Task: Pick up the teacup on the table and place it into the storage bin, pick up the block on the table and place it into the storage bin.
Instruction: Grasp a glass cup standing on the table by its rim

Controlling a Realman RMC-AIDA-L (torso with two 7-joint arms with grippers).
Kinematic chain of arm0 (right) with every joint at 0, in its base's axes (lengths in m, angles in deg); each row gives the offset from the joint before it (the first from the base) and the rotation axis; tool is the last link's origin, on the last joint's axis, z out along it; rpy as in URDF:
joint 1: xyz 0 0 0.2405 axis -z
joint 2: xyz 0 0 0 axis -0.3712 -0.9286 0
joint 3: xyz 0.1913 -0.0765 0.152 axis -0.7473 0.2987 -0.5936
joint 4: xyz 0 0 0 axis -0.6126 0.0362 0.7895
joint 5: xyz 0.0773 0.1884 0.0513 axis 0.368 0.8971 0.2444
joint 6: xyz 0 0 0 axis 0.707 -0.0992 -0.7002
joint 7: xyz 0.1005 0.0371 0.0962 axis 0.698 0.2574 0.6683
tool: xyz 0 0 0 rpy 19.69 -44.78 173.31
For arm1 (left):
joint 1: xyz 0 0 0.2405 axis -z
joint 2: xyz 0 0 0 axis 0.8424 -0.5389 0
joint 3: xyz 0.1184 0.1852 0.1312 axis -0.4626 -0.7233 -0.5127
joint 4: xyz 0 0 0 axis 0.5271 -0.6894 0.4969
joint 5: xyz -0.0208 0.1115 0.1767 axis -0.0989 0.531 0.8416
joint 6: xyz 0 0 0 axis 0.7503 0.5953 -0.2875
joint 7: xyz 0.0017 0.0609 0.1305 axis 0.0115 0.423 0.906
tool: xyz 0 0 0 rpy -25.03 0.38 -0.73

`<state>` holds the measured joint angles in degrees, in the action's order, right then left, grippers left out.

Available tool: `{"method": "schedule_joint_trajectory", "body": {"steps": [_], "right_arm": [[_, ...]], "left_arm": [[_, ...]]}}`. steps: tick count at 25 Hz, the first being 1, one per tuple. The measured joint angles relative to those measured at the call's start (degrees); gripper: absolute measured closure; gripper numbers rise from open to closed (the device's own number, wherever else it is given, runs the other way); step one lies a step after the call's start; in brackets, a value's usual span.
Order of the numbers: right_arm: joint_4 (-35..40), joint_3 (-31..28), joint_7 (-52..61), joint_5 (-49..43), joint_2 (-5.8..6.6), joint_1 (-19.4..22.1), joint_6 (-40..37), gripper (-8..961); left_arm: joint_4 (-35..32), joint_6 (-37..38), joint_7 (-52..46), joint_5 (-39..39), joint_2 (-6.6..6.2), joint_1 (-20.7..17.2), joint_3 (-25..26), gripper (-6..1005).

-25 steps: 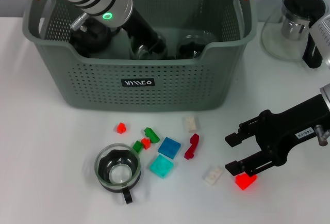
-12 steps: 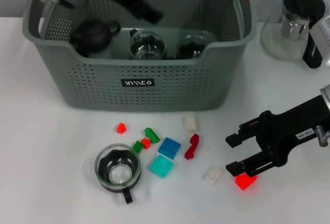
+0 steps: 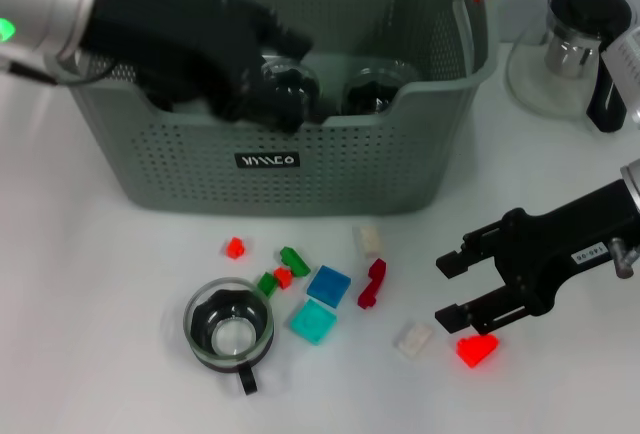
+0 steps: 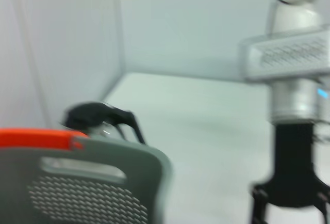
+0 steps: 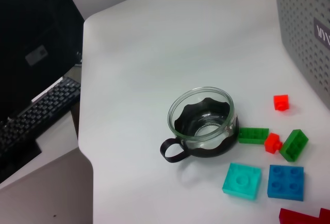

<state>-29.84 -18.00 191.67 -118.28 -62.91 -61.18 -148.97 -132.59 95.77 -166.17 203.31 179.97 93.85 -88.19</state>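
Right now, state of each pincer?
Left pincer: over the storage bin, blurred; cannot tell.
Right pincer: open, empty, low over the table above the red block.

Grey-green perforated storage bin [image 3: 330, 159], orange handles; teacup [image 3: 229, 332] clear with seemingly black base.

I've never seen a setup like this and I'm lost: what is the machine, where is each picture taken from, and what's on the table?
It is a two-armed robot. One picture looks down from its head; the other two come from cameras on its wrists. The left tool is over the storage bin, blurred. The right tool hangs open above a red block, holding nothing. On the white table lie a glass teacup and small coloured blocks. A glass pot stands to the right.
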Motion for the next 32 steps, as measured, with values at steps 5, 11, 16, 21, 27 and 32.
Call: {"method": "schedule_joint_trajectory", "body": {"steps": [5, 11, 16, 21, 27, 32], "right_arm": [[-0.08, -0.31, 0.25, 0.24, -0.23, -0.03, 0.65, 205], [-1.23, -1.55, 0.79, 0.19, -0.76, -0.54, 1.77, 205], [-2.09, -1.55, 1.01, 0.19, -1.63, -1.19, 2.35, 205], [-2.11, -1.55, 1.04, 0.41, -2.31, -1.64, 3.16, 205], [-2.11, -1.6, 1.96, 0.46, -2.89, -1.9, 4.43, 204], [-2.11, -1.59, 3.36, 0.5, -2.98, -2.18, 4.93, 204]], "left_arm": [[-4.0, 8.09, 6.86, -0.87, 0.64, -4.21, 0.2, 318], [-5.61, 10.8, 15.71, 0.54, 1.14, -10.12, -0.23, 319], [-4.89, 10.26, 24.15, 6.96, 2.57, -13.5, -1.42, 320], [-4.33, 7.06, 30.02, 13.74, 3.56, -15.99, -6.71, 320], [-2.8, 0.45, 32.52, 19.94, 3.62, -17.91, -15.17, 321], [-2.32, -1.91, 35.26, 21.52, 3.64, -18.36, -19.11, 321]]}}
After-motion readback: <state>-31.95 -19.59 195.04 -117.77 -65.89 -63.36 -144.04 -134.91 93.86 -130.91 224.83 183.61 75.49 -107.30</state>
